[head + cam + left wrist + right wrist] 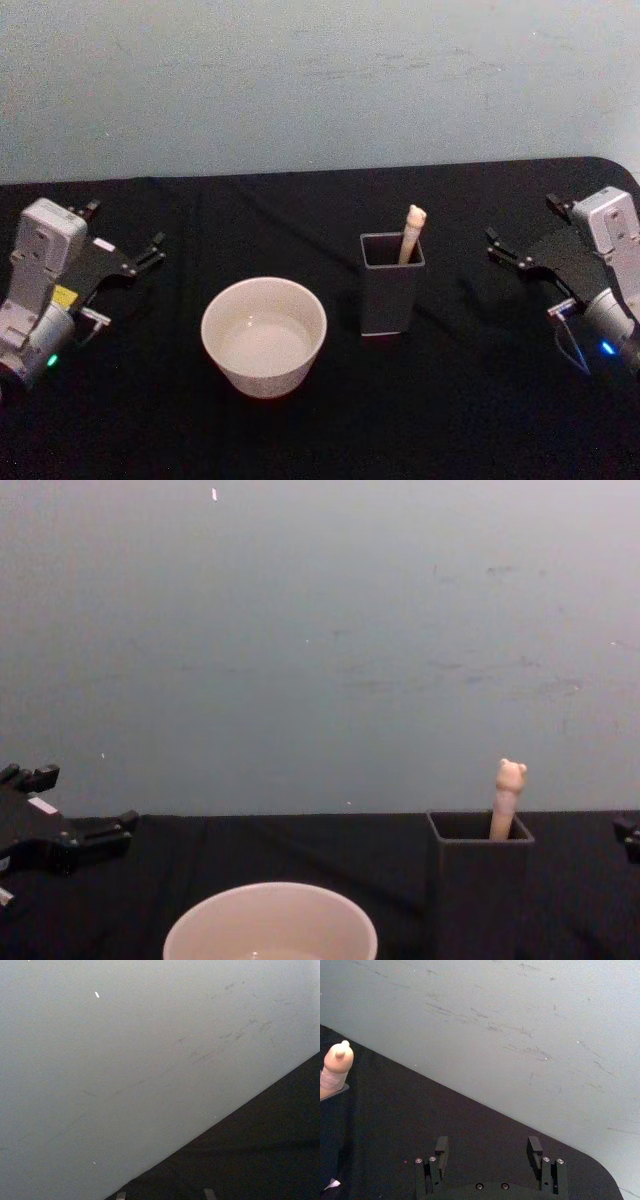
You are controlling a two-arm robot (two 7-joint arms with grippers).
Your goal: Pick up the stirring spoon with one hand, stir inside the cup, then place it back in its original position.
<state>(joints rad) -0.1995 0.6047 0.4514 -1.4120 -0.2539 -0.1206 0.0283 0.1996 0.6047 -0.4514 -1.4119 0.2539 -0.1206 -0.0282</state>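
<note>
While both arms sit idle at the edges of the black surface (300,440), the left end effector (122,230) and the right end effector (525,226) each have their fingers spread wide, holding nothing. The stirring spoon (411,232) stands handle-up in the dark grey holder (390,290), its bear head above the rim. The cream cup (264,335) sits near the holder's left side, not touching it.

Spoon (411,232) upright in grey holder (391,290) (bear head up), cup (264,335) to L.
</note>
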